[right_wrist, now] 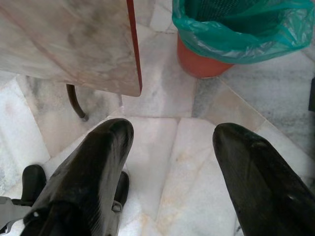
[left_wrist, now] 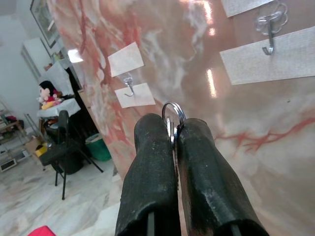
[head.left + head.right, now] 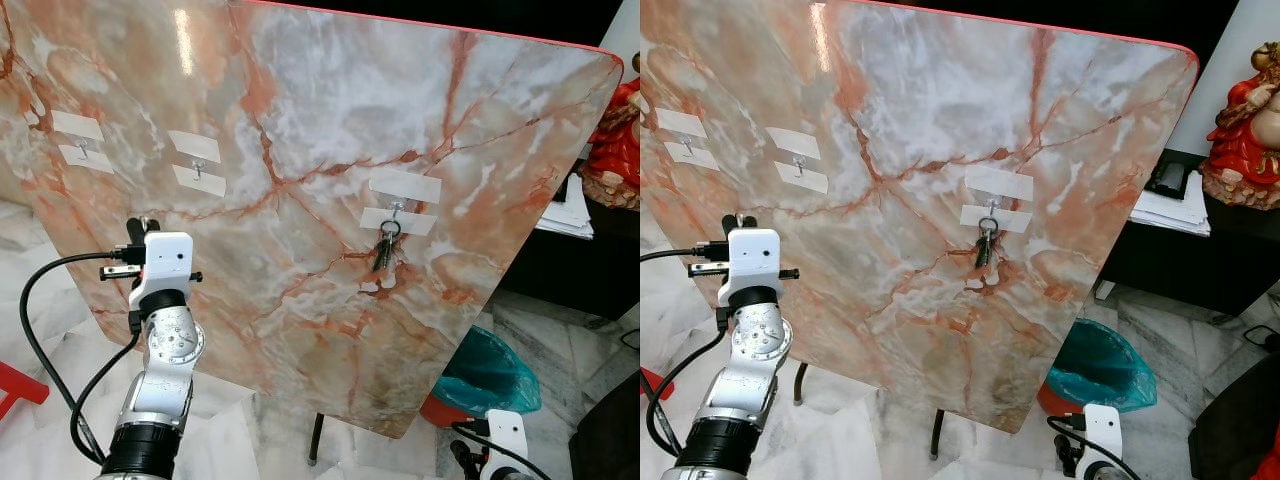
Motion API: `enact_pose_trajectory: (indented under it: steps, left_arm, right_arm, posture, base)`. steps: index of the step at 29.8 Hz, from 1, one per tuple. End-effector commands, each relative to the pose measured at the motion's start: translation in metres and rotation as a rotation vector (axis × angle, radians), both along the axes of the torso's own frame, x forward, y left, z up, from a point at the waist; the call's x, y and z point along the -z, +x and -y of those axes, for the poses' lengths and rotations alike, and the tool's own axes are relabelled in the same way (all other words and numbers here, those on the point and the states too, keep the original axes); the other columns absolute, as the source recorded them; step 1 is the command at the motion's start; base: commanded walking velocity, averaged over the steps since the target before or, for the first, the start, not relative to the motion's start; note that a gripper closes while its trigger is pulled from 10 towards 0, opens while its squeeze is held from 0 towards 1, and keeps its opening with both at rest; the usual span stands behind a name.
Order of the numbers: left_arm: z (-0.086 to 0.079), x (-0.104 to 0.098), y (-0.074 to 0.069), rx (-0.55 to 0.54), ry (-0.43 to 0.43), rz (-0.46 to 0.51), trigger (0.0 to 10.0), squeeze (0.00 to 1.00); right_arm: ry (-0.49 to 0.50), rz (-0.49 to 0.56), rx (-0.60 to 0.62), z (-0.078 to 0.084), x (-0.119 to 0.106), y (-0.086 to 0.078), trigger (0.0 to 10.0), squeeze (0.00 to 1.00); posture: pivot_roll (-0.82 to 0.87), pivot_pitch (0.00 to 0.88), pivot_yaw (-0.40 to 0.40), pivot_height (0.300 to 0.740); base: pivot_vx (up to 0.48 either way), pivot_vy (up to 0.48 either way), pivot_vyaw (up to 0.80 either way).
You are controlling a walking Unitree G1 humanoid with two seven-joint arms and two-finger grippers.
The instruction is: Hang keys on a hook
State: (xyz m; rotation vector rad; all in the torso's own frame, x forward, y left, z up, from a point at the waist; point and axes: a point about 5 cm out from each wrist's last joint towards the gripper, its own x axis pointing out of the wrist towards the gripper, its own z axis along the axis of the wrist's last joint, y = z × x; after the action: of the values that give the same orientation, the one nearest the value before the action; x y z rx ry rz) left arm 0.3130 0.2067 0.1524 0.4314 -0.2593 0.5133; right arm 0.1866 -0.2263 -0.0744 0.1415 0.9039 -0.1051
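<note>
A tilted marble panel [image 3: 300, 90] carries three taped metal hooks. A bunch of keys [image 3: 387, 248] hangs on the right hook [image 3: 397, 209]. The middle hook [image 3: 197, 172] and the left hook [image 3: 82, 150] are bare. My left gripper [image 2: 173, 129] is raised in front of the panel's lower left, below the middle hook, and is shut on a silver key ring [image 2: 173, 112] that sticks out past its fingertips. Two bare hooks [image 2: 129, 90] lie ahead of it on the panel. My right gripper [image 1: 170, 135] hangs low and open over the floor.
An orange bin with a green bag [image 3: 487, 375] stands on the marble floor right of the panel. A dark panel leg [image 3: 316, 440] rises below its lower edge. A red figurine [image 3: 615, 140] and papers sit on a black cabinet at the right. A red object [image 3: 15, 385] lies low left.
</note>
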Motion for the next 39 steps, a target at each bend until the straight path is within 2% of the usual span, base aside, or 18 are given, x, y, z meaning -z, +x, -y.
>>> enact_pose_trajectory:
  steps: [1, 18, 23, 39]
  left_arm:
    - [0.004, -0.005, 0.001, 0.017, -0.003, 0.015, 10.0, 0.0]
    - [0.002, -0.01, 0.002, 0.021, 0.008, 0.026, 10.0, 0.0]
    - [0.004, -0.011, 0.003, 0.037, 0.012, 0.031, 10.0, 0.0]
    - [0.012, -0.008, 0.005, 0.101, 0.006, 0.006, 10.0, 0.0]
  right_arm:
    - [-0.002, 0.002, 0.006, 0.001, -0.001, 0.001, 10.0, 0.0]
    - [0.001, 0.022, -0.009, -0.001, -0.002, 0.004, 10.0, 0.0]
    - [-0.007, 0.018, -0.009, 0.0, -0.002, 0.004, 10.0, 0.0]
    - [-0.002, 0.011, 0.009, 0.0, -0.001, 0.002, 10.0, 0.0]
  posture:
    - [0.02, 0.015, -0.101, 0.74]
    - [0.03, 0.01, -0.096, 0.74]
    - [0.03, 0.01, -0.096, 0.74]
    - [0.03, 0.015, -0.096, 0.74]
  base:
    - [0.0, 0.0, 0.0]
    - [0.0, 0.0, 0.0]
    - [0.0, 0.0, 0.64]
    - [0.0, 0.0, 0.0]
